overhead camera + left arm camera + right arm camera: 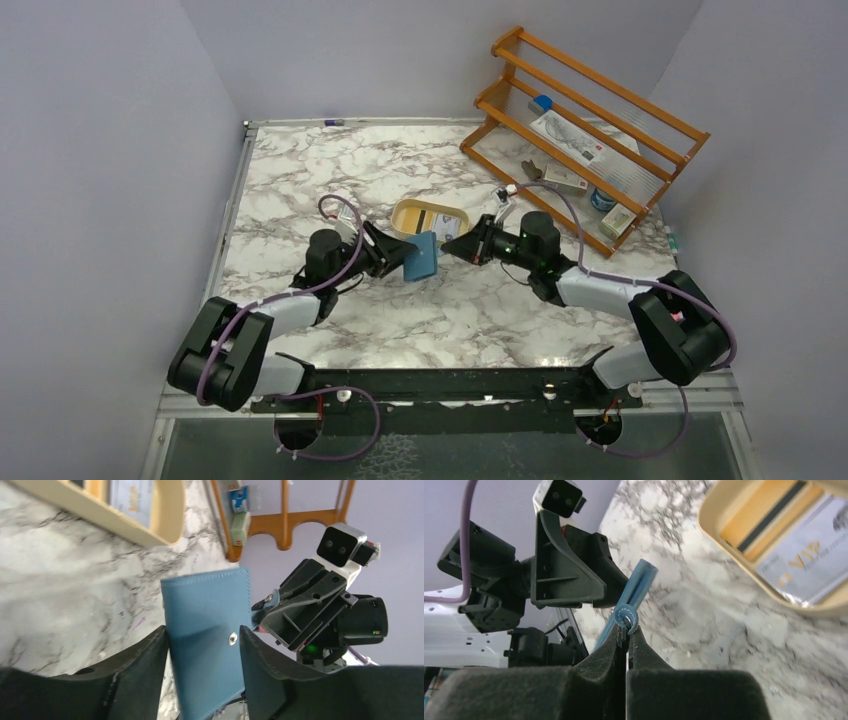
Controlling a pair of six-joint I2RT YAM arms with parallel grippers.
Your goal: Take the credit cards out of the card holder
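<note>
The teal-blue card holder [422, 257] hangs folded shut just above the marble between both arms. My right gripper [627, 625] is shut on its small snap tab [626, 615], coming from the right. My left gripper [202, 630] is closed on the card holder. The card holder [205, 615] is gripped between its fingers, silver snap stud facing the camera. Two credit cards lie in the tan dish [719, 535]: a yellow-orange one with a dark stripe [769, 517] and a pale one [809, 565]. No card shows inside the card holder.
The tan oval dish [405, 212] sits just behind the card holder. At the back right a tilted wooden rack [590, 130] holds several small items. Grey walls close in the table on the left, back and right.
</note>
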